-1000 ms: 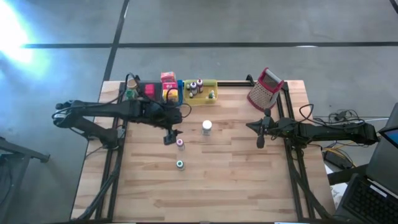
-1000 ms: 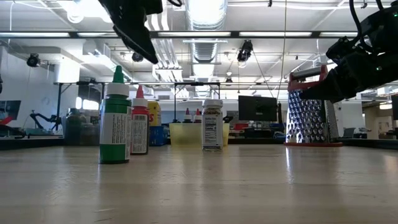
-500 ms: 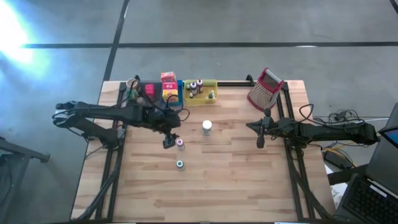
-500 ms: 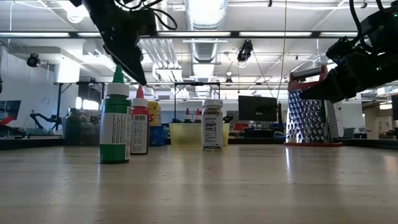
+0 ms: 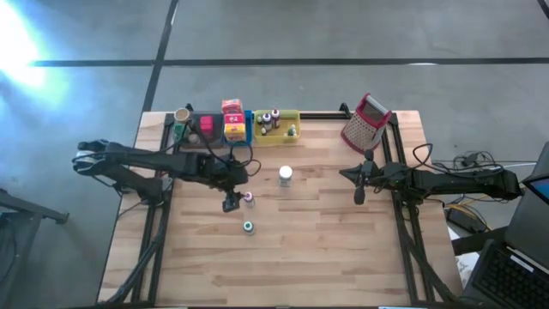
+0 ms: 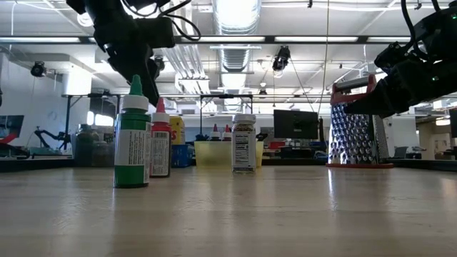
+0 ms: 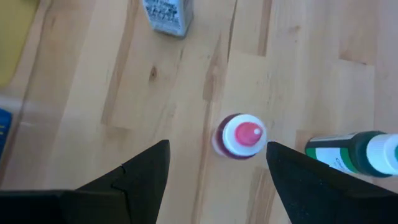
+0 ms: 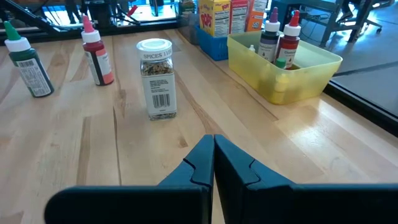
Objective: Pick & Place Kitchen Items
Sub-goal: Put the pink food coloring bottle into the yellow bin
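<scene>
Left gripper (image 7: 214,165) lined up over the pink-cap bottle (image 7: 242,136)

Fingers spread, empty; bottle stands upright mid-table, just toward 3 o'clock of it. Right gripper (image 5: 358,196) clenched, far off.

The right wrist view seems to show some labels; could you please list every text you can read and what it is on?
"SPICES": on the white lid of the spice jar.
The jar's side label and barcode digits: too small to read.
Labels on the green-capped bottle, red-capped bottle and yellow boxes: blurred, unreadable.
</scene>
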